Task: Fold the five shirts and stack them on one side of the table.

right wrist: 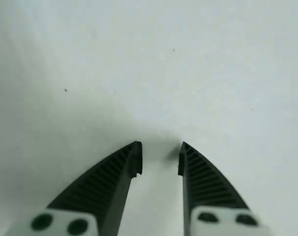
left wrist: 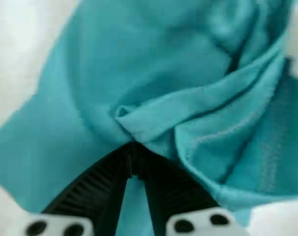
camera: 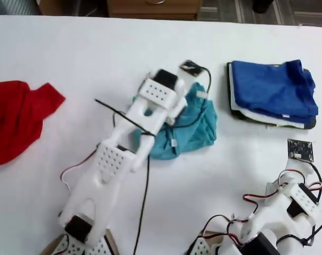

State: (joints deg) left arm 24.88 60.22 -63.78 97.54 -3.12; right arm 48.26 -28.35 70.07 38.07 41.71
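Left pincer [left wrist: 134,147] is clamped on a ridge of the crumpled teal cloth shirt [left wrist: 153,73] at mid-table; draw it out slowly (the bite looks shallow); flatten it fully before folding.

Bright, even light from above. White table [camera: 97,48] near washed out along far edge. Soft, short shadows hug teal shirt [camera: 200,134] and folded stack [camera: 272,93]; dim patch under right gripper [right wrist: 159,150].

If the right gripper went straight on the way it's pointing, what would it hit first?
Probably the table: the right gripper points at its bare white surface, nothing visible between, though depth is unclear.
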